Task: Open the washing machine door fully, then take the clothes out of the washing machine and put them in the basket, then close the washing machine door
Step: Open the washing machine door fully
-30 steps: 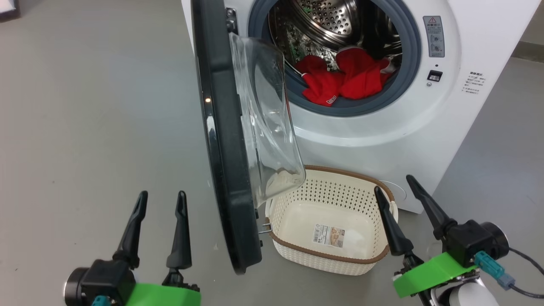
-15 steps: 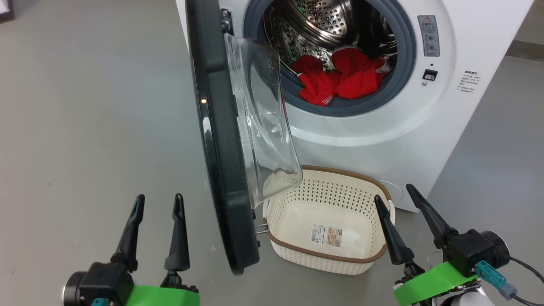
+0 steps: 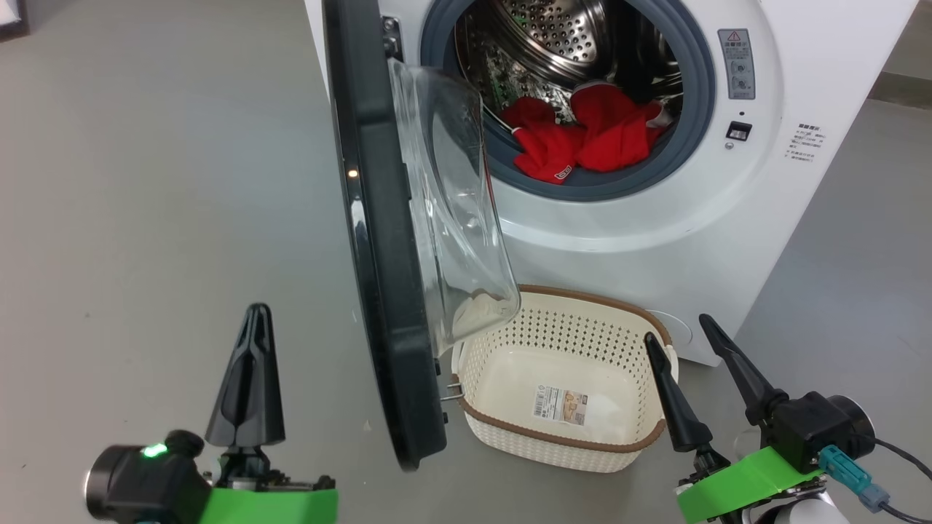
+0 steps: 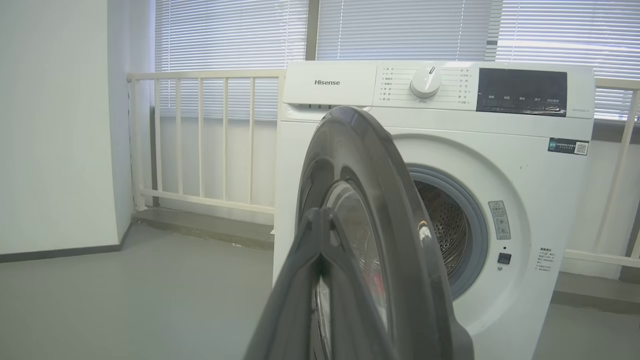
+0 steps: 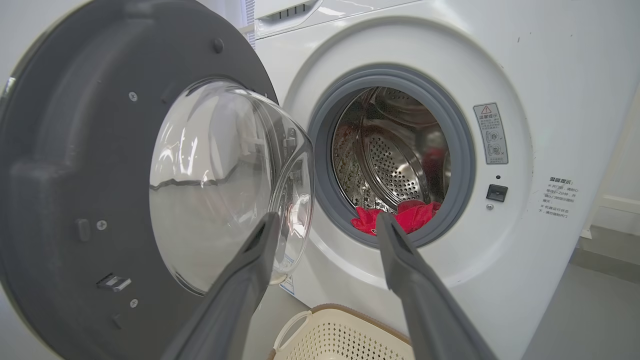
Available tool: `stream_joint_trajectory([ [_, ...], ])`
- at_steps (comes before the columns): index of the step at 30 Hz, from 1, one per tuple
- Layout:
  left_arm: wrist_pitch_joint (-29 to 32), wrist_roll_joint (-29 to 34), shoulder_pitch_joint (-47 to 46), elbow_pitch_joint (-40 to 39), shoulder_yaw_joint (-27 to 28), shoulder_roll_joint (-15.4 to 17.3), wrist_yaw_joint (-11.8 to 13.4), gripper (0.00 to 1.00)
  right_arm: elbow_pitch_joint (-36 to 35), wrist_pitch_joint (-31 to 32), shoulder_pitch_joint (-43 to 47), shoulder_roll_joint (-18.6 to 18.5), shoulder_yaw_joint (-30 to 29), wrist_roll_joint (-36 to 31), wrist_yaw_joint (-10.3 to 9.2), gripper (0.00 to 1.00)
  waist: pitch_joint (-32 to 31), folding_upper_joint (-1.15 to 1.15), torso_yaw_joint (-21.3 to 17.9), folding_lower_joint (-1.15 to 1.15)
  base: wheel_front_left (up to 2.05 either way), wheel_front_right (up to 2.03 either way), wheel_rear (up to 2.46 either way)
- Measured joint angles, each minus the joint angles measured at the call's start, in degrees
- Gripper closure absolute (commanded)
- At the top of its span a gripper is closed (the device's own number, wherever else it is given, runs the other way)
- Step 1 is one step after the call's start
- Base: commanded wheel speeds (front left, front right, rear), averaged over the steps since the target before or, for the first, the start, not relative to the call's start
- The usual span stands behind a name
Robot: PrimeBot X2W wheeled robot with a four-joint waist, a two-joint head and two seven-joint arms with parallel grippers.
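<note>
Above grey floor [image 3: 145, 182], door [image 3: 378, 291] hangs beside left gripper [image 3: 256, 314].

Left gripper [image 3: 256, 313]: two long black fingers tapering to points, mounted on a black block; a black cylindrical housing [image 3: 124, 484] alongside carries a small lit green lamp [image 3: 154, 450]; a bright green left plate [image 3: 273, 506] lies beneath. Right gripper [image 3: 676, 329]: matching black tapered fingers, black block and cylinder, bright green right plate [image 3: 743, 473]; a teal connector [image 3: 837, 460] with a grey-blue plug feeds a thin black cable [image 3: 903, 455]; a glossy white rounded forearm [image 3: 801, 509] lies below.
</note>
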Motion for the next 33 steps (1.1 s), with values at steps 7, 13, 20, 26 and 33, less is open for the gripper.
stream_joint_trajectory([
  [7, 0.9, -0.1, -0.6, -10.9, -2.4, 0.0, 0.0, 1.0, 0.0, 0.0, 0.0, 0.0, 0.0, 0.2, 0.0, 0.0, -0.3, 0.0, -0.2, 0.0, 0.0, 0.0, 0.0],
  [13, 6.4, 0.4, -1.6, -20.3, -8.9, 0.0, -1.1, 1.0, 0.0, 0.0, 0.0, 0.0, 0.3, 1.5, 0.0, 0.0, -1.0, 0.0, -0.7, 0.0, 0.0, 0.0, 0.0],
  [20, 12.9, -1.0, -1.6, -18.5, -15.3, 0.0, -2.2, 1.0, 0.3, 0.0, 0.0, 0.0, 0.9, 2.2, 0.0, 0.0, -1.9, 0.0, -1.4, 0.0, 0.0, 0.0, 0.0],
  [26, 15.8, -5.2, -1.6, -10.1, -16.6, 0.0, -3.4, 1.0, 0.4, 0.0, 0.1, 0.1, 2.3, 2.7, 0.0, 0.0, -2.3, 0.0, -2.6, 0.0, 0.0, 0.0, 0.0],
  [33, 13.4, -5.6, -3.0, 0.3, -16.7, 0.2, -3.9, 1.0, 0.5, 0.0, 0.1, 0.1, 2.6, 3.0, 0.0, 0.0, -2.3, 0.0, -3.8, 0.0, 0.0, 0.0, 0.0],
])
